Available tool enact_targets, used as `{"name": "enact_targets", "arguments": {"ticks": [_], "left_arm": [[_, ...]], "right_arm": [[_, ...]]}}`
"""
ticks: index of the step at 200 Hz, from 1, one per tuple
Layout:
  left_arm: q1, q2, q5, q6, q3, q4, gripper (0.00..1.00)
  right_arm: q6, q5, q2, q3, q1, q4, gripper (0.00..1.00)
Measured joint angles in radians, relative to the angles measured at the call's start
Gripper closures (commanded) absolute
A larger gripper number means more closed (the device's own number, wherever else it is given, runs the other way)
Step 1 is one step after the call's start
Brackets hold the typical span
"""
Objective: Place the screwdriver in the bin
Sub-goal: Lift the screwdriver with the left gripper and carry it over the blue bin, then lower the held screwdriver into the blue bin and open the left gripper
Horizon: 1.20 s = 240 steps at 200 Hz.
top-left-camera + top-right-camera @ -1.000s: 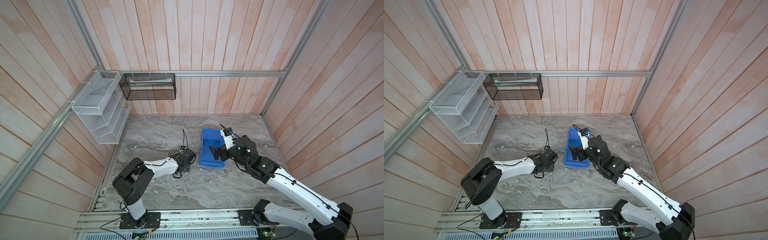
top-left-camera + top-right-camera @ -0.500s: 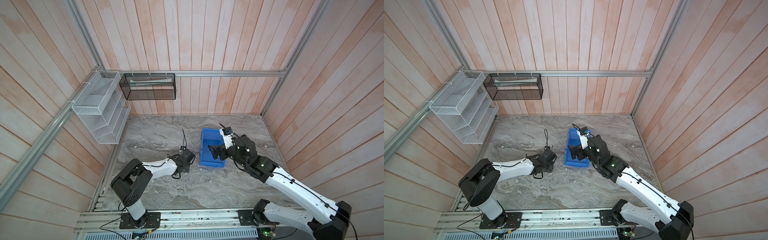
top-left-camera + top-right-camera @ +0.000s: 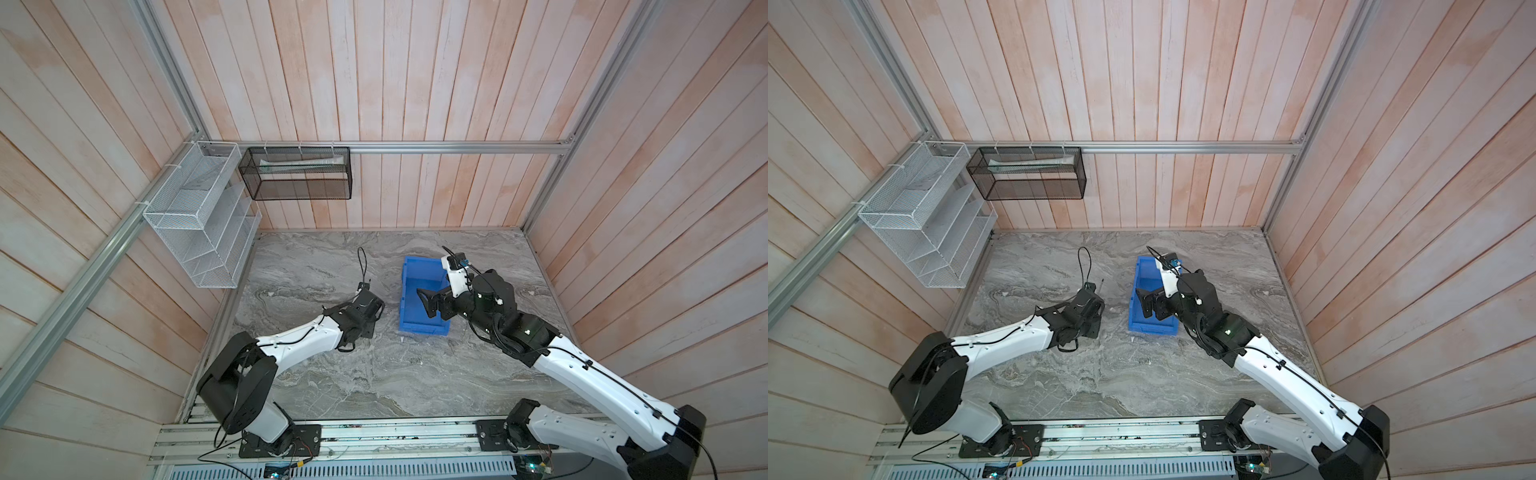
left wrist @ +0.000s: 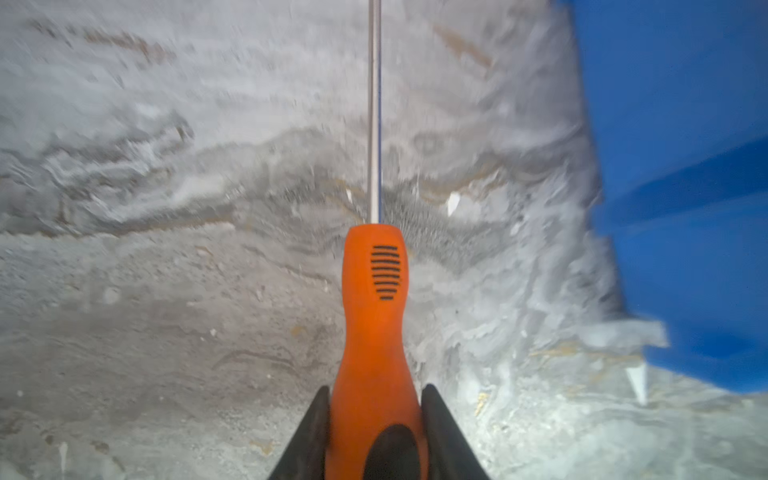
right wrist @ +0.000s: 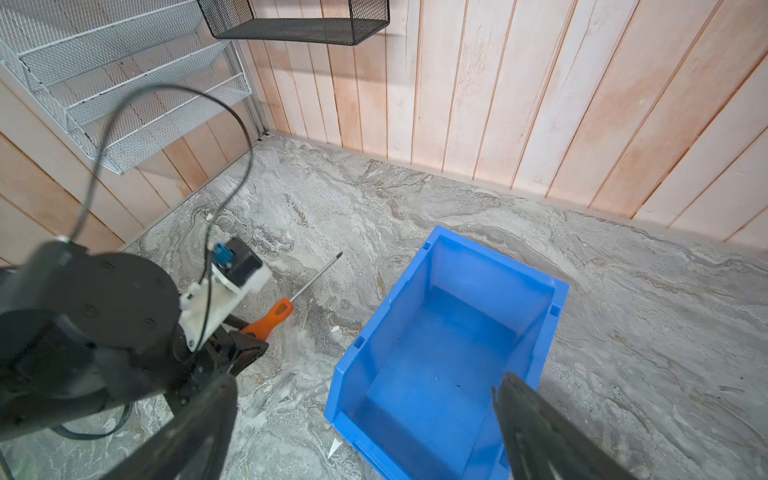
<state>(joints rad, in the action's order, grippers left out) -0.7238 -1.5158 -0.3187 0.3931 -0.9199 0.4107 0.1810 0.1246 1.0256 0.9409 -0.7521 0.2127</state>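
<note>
We start with the grey marbled table (image 3: 374, 374), boxed in by pale wooden plank walls. On the left wall hangs the white wire rack (image 3: 199, 232), and just beside it, on the back wall, the black mesh basket (image 3: 299, 174) with a pale flat thing lying inside (too far off for us to make out what it is).

On the table, right of the middle, stands the bin (image 3: 419, 326), bright blue. Its inside shows only bare blue floor in the right wrist view (image 5: 415, 291).

The right gripper (image 5: 365, 380) hangs over the bin's inside with its jaws spread wide and nothing between them. In both top views it sits above the bin's right half (image 3: 428, 303).

The left gripper (image 4: 376, 399) is low over the table just left of the bin, apart from it. Its jaws are pinched tight on the orange handle of the screwdriver (image 4: 374, 316) near the black butt end. The thin metal shaft points straight out ahead of the fingers, toward the back wall, tip out over the marble (image 5: 272, 318). We cannot tell whether the tool touches the table. On the handle we see a patch of short black ribs.
</note>
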Motion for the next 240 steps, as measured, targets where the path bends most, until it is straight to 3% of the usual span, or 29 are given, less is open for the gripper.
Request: {"name": "enact_targets", "arguments": {"ticks": [67,133,171,240], "left_arm": [[0.005,0.153,0.084,-0.172,-0.096,-0.11,0.84],[-0.068,-0.064,0.235,-0.274,-0.309,-0.145,0.82],[-0.114,-0.209,0.24,-0.265,-0.43,-0.097,0.82],[-0.185,-0.253,0.233,-0.122,-0.433,-0.026,0.82]], "right_arm": [[0.046,0.003,-0.072,0.0,0.095,0.048,0.02],[0.098,-0.011,-0.135,0.0,0.18,0.089,0.02],[0.108,-0.011,-0.162,0.0,0.211,0.098,0.02],[0.116,-0.017,-0.161,-0.011,0.233,0.083,0.02]]}}
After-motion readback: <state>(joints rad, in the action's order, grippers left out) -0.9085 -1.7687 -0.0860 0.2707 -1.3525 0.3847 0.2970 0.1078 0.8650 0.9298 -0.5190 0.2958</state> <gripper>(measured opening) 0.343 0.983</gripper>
